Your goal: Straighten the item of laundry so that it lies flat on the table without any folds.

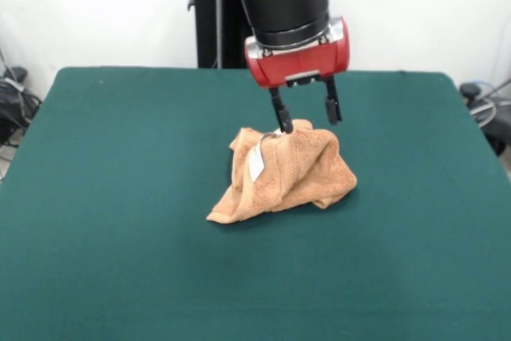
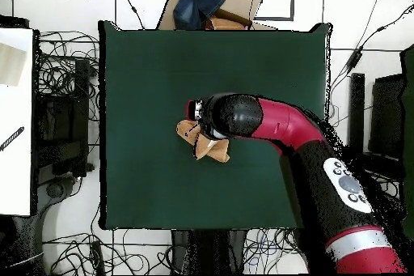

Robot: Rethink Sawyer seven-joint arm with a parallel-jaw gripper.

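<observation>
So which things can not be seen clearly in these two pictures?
- Overhead view: part of the towel lies hidden under the arm; the gripper is hidden too.
- Front view: the towel is crumpled, its inner folds hidden.
- Front view: the white label is too small to read.

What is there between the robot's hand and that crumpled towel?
Nothing. In the front view the open hand is right at the top of the towel, one finger in front of the cloth by the white label.
</observation>
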